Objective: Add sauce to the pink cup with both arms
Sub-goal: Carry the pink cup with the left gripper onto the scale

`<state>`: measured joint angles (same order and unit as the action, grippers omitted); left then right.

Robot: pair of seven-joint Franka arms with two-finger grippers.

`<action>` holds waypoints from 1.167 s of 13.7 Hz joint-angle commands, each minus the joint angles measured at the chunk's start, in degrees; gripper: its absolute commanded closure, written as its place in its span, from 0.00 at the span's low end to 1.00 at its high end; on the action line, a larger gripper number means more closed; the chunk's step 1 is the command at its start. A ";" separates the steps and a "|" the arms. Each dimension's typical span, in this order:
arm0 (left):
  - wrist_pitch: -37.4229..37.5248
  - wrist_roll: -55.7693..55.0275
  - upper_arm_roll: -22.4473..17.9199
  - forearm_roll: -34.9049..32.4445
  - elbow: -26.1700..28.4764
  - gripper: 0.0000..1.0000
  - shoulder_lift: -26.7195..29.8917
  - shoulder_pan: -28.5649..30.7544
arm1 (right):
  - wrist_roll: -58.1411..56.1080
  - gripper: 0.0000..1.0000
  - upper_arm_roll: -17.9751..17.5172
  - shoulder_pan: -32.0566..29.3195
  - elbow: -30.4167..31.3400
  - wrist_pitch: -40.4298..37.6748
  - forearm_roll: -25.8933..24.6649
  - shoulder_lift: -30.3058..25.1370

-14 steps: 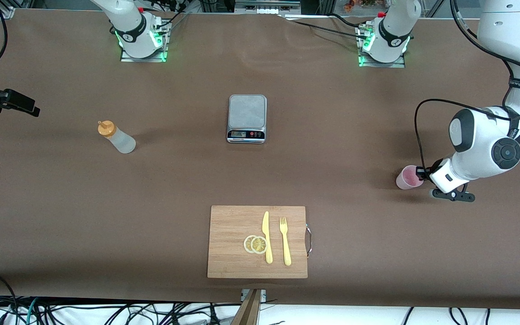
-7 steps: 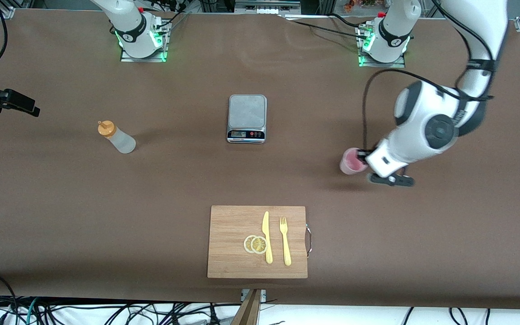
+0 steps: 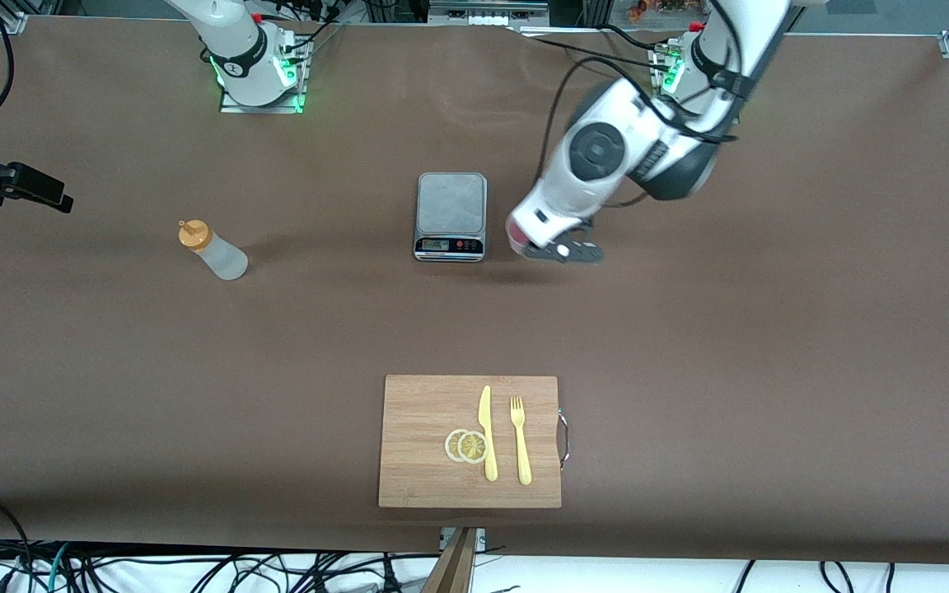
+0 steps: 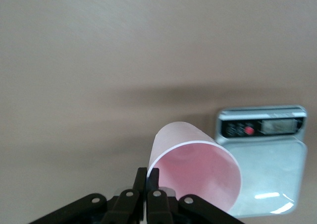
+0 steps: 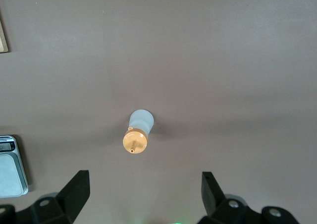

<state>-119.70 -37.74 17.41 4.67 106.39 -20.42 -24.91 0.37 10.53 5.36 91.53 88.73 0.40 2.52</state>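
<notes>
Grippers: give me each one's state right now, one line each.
Left gripper: closed on the pink cup's rim, beside the scale.
Right gripper: open, holding nothing, above the sauce.

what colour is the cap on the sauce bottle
Orange, on the sauce bottle; the right wrist view shows it best.

The left hand (image 3: 524,239) carried the pink cup (image 3: 515,236) away from the left arm's end of the surface (image 3: 771,329) toward the middle, rising off it on the way. It ended up in the air just beside the scale (image 3: 451,216), fingers (image 4: 148,180) pinched on the cup's rim. The left arm folded back toward its base as the hand travelled.
</notes>
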 commanded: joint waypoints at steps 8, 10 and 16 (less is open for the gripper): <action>-9.58 -12.62 -0.98 0.69 -0.40 1.00 -5.41 -11.74 | -0.72 0.00 -0.25 -0.43 0.66 -0.14 0.74 -0.77; -10.73 -12.62 -0.98 0.42 -0.40 1.00 -6.20 -11.83 | -0.64 0.00 -0.25 -0.43 0.66 -0.14 0.66 -0.77; -10.03 -12.80 -0.89 2.08 -3.38 0.00 -6.39 -11.48 | -5.08 0.00 -0.25 -0.52 0.57 0.04 1.18 3.17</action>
<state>-130.54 -50.17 17.05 4.77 105.26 -26.80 -35.88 -0.74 10.53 5.35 91.86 88.66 0.43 3.68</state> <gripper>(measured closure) 0.670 0.000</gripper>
